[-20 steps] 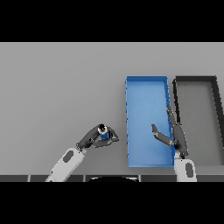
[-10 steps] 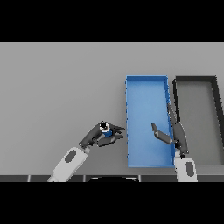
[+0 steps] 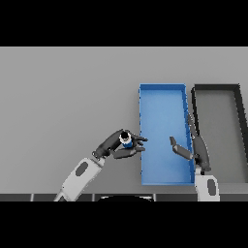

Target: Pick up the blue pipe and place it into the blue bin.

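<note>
Blue pipe pinched in left hand, fingertips at blue bin rim.

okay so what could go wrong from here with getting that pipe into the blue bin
The left hand holds the blue pipe just short of the blue bin's left wall, so it could clip that wall if carried low. The right hand sits over the bin's right side, so the two hands might crowd each other.
</note>
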{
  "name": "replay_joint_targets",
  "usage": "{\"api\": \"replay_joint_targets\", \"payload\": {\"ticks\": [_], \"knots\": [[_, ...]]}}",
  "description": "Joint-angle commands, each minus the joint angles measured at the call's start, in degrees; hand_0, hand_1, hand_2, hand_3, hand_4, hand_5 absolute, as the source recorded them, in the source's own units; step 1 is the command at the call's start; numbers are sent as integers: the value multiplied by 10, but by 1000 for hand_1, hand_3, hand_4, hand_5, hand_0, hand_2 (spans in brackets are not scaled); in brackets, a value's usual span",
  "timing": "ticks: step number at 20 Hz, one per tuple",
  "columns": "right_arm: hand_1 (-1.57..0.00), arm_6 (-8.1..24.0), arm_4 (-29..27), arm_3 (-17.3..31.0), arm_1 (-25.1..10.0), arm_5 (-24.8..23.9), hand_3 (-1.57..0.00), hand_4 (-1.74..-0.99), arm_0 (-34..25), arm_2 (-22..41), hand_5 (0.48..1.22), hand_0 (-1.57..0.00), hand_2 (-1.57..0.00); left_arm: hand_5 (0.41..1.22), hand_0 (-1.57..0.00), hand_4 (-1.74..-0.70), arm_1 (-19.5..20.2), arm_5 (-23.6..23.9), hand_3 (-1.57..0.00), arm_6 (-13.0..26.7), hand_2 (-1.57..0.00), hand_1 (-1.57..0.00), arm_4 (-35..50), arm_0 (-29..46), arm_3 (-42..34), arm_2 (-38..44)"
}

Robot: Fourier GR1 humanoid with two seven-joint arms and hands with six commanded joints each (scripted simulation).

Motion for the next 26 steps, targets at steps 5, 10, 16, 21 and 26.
{"api": "replay_joint_targets", "payload": {"ticks": [5, 10, 16, 21, 26], "knots": [[1, -24, 66, -83, 55, -79, 1, -1138, 108, 26, 643, 1, 1, 1220, -1569, -1466, -2, -13, -1570, -3, -1570, -1569, -12, 18, -5, 4], [1, -25, 144, -177, 121, -159, 1, -1187, 229, 62, 642, 1, -20, 1220, -1570, -1467, -10, -28, -1571, 1, -1571, -1570, -21, 23, -12, 10], [-23, 65, -23, -248, 62, 9, -1, -1224, 199, 80, 600, 1, -118, 1221, -1571, -1467, -23, -44, -1571, 0, -1571, -1571, -33, 25, -9, 19], [-7, 206, -72, -298, 9, 71, 0, -1261, 72, 99, 560, 1, -99, 1221, -1571, -1467, -36, -50, -1571, 19, -1571, -1571, -42, 16, -12, 30], [-2, 292, -62, -291, -5, 94, 1, -1298, -60, 152, 559, 1, -44, 1221, -1571, -1467, -40, -61, -1571, 10, -1571, -1571, -63, 21, -4, 32]]}}
